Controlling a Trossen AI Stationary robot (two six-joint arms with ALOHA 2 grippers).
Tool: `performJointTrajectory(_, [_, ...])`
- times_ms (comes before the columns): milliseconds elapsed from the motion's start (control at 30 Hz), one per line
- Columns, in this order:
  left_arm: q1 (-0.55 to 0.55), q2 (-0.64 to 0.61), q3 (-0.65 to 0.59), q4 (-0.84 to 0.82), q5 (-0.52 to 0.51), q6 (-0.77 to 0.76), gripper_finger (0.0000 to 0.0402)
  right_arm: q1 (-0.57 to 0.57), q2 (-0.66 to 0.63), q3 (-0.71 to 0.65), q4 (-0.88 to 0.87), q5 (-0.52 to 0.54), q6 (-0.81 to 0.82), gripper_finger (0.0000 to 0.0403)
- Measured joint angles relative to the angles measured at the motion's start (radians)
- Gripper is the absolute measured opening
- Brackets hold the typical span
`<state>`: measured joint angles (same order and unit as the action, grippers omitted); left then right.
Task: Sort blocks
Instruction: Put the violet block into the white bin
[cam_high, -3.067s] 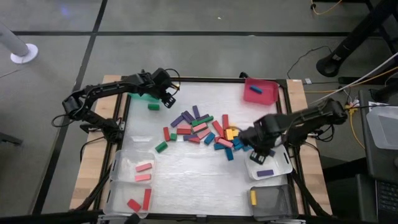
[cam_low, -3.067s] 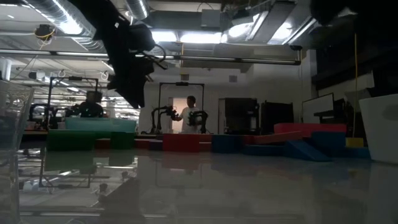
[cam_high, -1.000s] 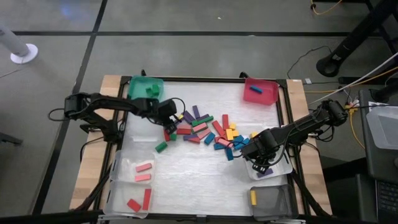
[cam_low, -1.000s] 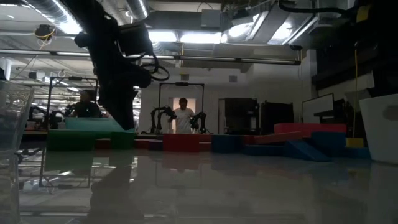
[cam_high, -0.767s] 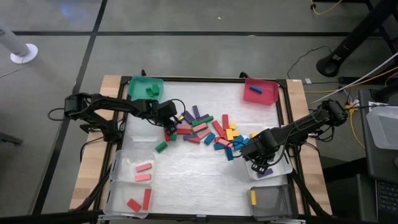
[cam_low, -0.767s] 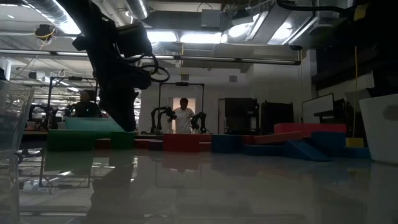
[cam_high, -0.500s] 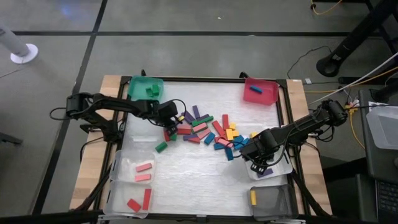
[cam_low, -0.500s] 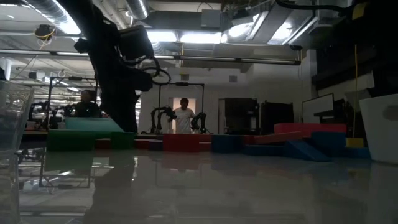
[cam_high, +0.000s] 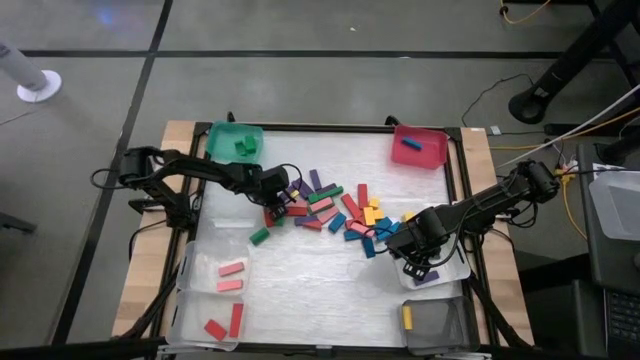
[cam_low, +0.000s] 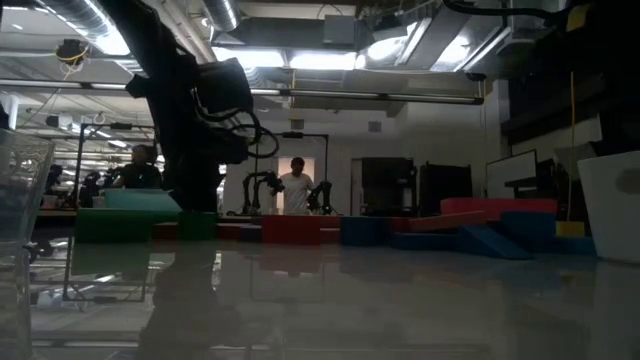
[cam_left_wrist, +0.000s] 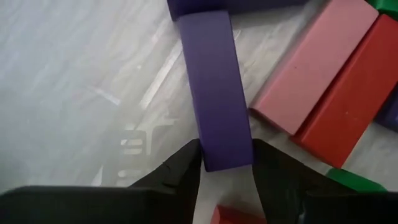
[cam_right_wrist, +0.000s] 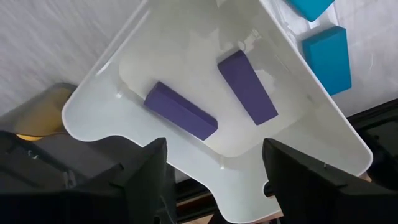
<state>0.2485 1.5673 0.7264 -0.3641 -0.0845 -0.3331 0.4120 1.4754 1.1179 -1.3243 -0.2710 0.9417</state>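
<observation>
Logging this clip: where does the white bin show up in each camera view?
High view: white bin at the table's right edge, partly under the right gripper.
Low view: probably the white wall at the far right.
Left wrist view: not in it.
Right wrist view: fills the middle.
Shared landmark: a purple block inside it.

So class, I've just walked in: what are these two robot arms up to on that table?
They are sorting coloured blocks by colour into bins. The left end effector is down at the left edge of the pile, its fingers either side of a purple block. The right end effector is open above the white bin, where two purple blocks lie. Many blocks are unsorted mid-table.
</observation>
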Motion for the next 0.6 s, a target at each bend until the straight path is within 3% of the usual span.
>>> performJointTrajectory(133, [0.001,-0.026,0.003,-0.001,-0.002,0.001,0.0082,0.0,0.0,0.0,0.0,-0.001,0.0,0.0264])
performJointTrajectory(400, [0.001,-0.11,0.074,-0.116,0.025,0.0,0.0082,0.0,0.0,0.019,-0.02,-0.021,-0.001,0.0264])
performJointTrajectory(500, [0.001,-0.155,0.104,-0.118,0.104,0.01,0.0082,0.0,0.0,0.055,-0.021,0.002,-0.003,0.0264])
performJointTrajectory(600, [0.0,-0.177,0.13,-0.042,0.237,-0.001,0.0082,0.0,0.0,0.103,-0.006,0.109,-0.004,0.0264])
